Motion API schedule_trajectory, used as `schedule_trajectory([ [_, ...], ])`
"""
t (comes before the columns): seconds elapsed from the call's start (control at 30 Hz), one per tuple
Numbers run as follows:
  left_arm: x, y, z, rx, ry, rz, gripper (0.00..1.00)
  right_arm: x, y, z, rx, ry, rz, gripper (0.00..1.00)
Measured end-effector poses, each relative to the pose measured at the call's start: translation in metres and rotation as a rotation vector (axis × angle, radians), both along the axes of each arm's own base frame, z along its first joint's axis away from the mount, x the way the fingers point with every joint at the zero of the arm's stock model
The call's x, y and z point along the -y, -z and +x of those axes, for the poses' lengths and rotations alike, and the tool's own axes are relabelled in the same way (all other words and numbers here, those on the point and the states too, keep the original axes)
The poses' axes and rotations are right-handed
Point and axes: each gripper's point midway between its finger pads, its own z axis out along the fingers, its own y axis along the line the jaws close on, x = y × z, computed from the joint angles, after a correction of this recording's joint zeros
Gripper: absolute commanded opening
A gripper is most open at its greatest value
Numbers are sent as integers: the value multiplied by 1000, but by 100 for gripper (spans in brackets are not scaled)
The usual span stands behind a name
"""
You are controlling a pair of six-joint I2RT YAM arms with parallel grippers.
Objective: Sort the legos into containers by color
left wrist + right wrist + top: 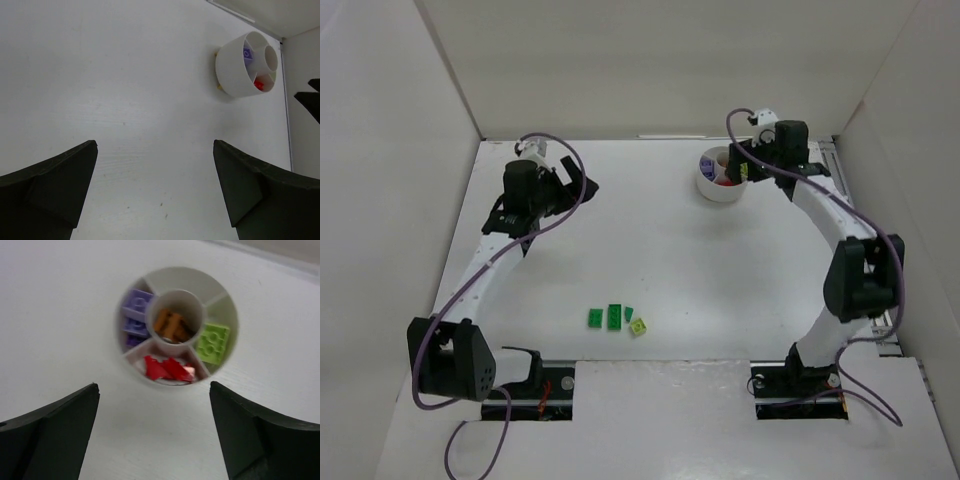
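The round white dish [720,192] stands at the far right; it also shows in the left wrist view [232,70]. In the right wrist view its compartments [182,277] hold purple bricks [133,315], a lime brick [213,342] and red bricks [167,368]; orange-brown bricks [172,325] fill the central cup. Two dark green legos [605,317], a small green piece [629,311] and a lime one [639,326] lie near the front. My right gripper [745,165] [153,386] hangs open and empty above the dish. My left gripper [582,185] [154,145] is open and empty at the far left.
White walls close in the table at the back and both sides. A rail [832,165] runs along the right wall behind the dish. The right gripper's fingertips [307,97] show at the right edge of the left wrist view. One wedge of the dish holds nothing.
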Motion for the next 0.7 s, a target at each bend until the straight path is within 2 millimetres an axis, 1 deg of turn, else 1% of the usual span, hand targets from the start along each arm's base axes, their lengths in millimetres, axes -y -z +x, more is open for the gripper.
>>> schedule_trajectory([
  [0.07, -3, 12, -13, -34, -21, -12, 100, -32, -22, -32, 67, -65, -40, 100],
  [0.1, -5, 19, -20, -57, -36, -16, 100, -55, -31, -52, 97, -119, -53, 100],
  [0.13, -7, 25, -27, -78, -53, -21, 100, -82, -38, -74, 127, -183, -57, 100],
  [0.17, -9, 31, -35, -99, -70, -23, 100, -107, -41, -97, 150, -244, -59, 100],
  [0.23, -16, 41, -50, -146, -130, -23, 100, -153, -33, -144, 151, -374, -54, 100],
  [0.3, -23, 50, -67, -190, -194, -20, 100, -189, -9, -193, 106, -488, -57, 100],
  [0.37, -31, 57, -84, -222, -254, -21, 100, -214, 22, -240, 33, -579, -77, 100],
  [0.43, -41, 62, -101, -242, -312, -27, 100, -228, 48, -280, -36, -634, -107, 100],
  [0.53, -53, 68, -121, -264, -383, -31, 100, -250, 71, -329, -94, -697, -143, 100],
  [0.6, -60, 69, -131, -269, -419, -29, 100, -262, 82, -351, -110, -712, -164, 100],
  [0.67, -64, 70, -137, -275, -438, -26, 100, -267, 95, -364, -133, -699, -189, 100],
  [0.7, -64, 70, -139, -277, -442, -27, 100, -269, 102, -367, -144, -684, -202, 100],
])
